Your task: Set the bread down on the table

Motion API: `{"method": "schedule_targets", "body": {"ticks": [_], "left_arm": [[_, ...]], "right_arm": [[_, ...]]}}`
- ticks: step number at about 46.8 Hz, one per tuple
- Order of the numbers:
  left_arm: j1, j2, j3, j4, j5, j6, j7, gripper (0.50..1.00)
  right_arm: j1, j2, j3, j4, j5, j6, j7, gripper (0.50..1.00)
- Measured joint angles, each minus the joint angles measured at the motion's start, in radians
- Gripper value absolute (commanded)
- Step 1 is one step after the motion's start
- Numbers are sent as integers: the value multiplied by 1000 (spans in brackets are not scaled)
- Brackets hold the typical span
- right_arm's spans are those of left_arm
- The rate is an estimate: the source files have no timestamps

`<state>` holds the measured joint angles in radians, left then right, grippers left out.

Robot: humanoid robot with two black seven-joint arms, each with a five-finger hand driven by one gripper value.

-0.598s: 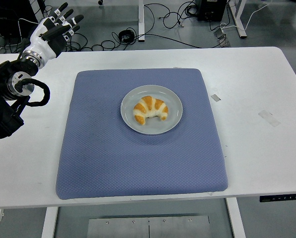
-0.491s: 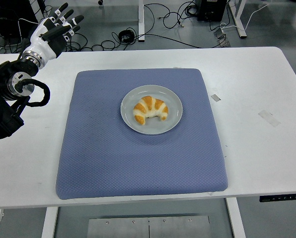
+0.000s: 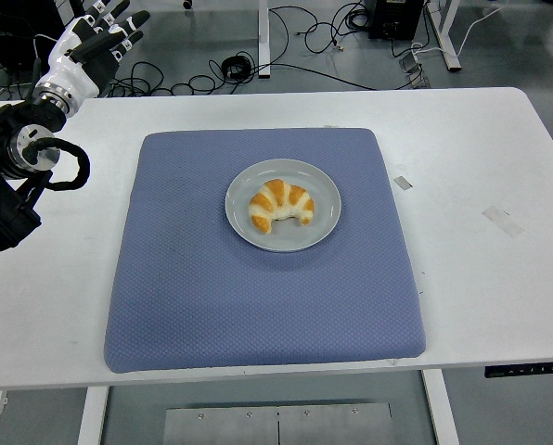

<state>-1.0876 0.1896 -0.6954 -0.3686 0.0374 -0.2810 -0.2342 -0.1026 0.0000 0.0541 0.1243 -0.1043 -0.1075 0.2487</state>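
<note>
No brand, label or readable writing shows anywhere on the table; two small pieces of tape on the white table to the right of the mat carry no print that can be made out. The left arm comes in from the left edge, its black forearm and cable loop lying over the table's left margin, and it angles up and away toward the far left corner. The left hand is raised beyond the table's far edge, above the floor with its cables, well apart from the mat and the plate. Its fingers are stretched out and slightly spread, pointing up and to the right, released and touching nothing. The bread, a croissant with golden bands and paler ends, lies curved on the grey plate, its tips pointing toward the near edge. The plate sits just above the middle of the blue quilted mat, which covers most of the central tabletop. The bread rests on the plate only, with the hand far off at upper left.
</note>
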Motion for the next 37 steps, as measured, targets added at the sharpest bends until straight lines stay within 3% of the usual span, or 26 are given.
{"method": "schedule_targets", "body": {"ticks": [7,17,37], "left_arm": [[27,0,4,1,2,6,-63,984],[45,-33,1,-4,-4,1,-92,986],[34,-52,17,-6,10,11,-95,983]], "right_arm": [[0,0,0,0,0,0,0,1000],[0,0,-1,0,0,0,0,1000],[0,0,0,0,0,0,0,1000]]}}
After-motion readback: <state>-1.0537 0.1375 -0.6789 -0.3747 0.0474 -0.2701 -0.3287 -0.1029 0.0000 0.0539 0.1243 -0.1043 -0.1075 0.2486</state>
